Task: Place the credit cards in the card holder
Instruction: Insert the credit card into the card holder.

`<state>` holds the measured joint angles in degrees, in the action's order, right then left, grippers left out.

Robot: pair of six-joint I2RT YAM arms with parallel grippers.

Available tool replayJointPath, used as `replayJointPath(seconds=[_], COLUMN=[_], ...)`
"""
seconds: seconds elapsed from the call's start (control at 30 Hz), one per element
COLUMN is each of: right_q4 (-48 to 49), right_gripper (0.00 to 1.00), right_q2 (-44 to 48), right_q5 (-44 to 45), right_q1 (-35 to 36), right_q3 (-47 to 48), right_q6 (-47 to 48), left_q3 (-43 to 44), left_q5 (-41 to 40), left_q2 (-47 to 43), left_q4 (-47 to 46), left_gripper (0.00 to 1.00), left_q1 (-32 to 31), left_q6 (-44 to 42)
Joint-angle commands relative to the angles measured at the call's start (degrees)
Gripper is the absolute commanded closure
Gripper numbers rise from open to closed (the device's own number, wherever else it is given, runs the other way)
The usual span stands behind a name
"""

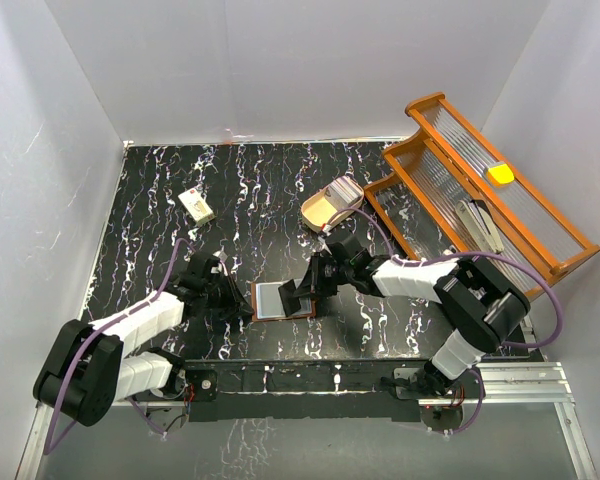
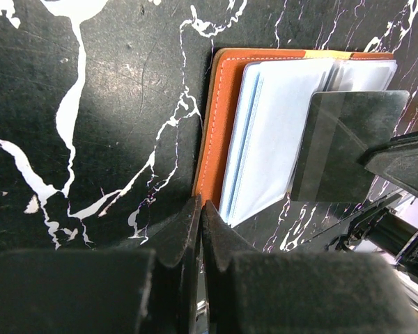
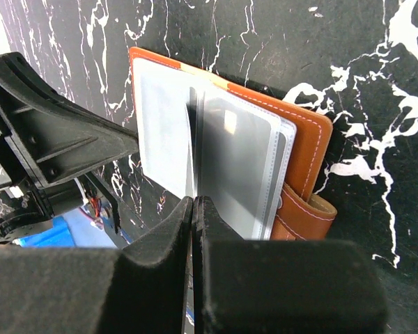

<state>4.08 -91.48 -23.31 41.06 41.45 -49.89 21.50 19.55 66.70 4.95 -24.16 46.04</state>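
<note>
The brown card holder [image 1: 270, 300] lies open on the table between my grippers, its clear sleeves up; it also shows in the left wrist view [image 2: 226, 125] and the right wrist view [image 3: 310, 146]. My right gripper [image 1: 302, 298] [image 3: 195, 202] is shut on one dark grey credit card [image 2: 348, 139], seen edge-on [image 3: 194, 146], held over the sleeves with its end at a pocket. My left gripper [image 1: 242, 308] [image 2: 200, 207] is shut, its tips at the near corner of the holder's orange cover. More credit cards [image 1: 347, 188] stand in the beige tray.
The beige oval tray [image 1: 322, 210] sits behind the holder. A small cream block [image 1: 196, 204] lies at the back left. An orange rack [image 1: 480, 190] with a yellow object [image 1: 499, 173] leans along the right side. White walls enclose the table.
</note>
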Motion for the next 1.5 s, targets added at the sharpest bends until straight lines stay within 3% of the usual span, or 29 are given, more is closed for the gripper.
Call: replayJointPath(seconds=[0.0,0.83,1.47], right_q4=[3.7,7.1,9.4], right_gripper=[1.0,1.0,1.0], right_q2=[1.1,-3.3,-7.1], right_q5=[-0.1,-4.8,-3.1], right_q1=[-0.7,-1.8,-2.0], right_q3=[-0.7,-1.0,-0.7], right_q6=[-0.4,-1.3,0.0], left_q3=[-1.3,-0.8,-2.2], left_q5=[0.0,0.6,1.3], left_q2=[-0.5,0.9,0.6], left_q4=[1.1,0.2,-1.1], left_gripper=[0.97,0.97,0.96], left_q1=[0.0,0.0,0.0], left_q6=[-0.1,0.0,1.3])
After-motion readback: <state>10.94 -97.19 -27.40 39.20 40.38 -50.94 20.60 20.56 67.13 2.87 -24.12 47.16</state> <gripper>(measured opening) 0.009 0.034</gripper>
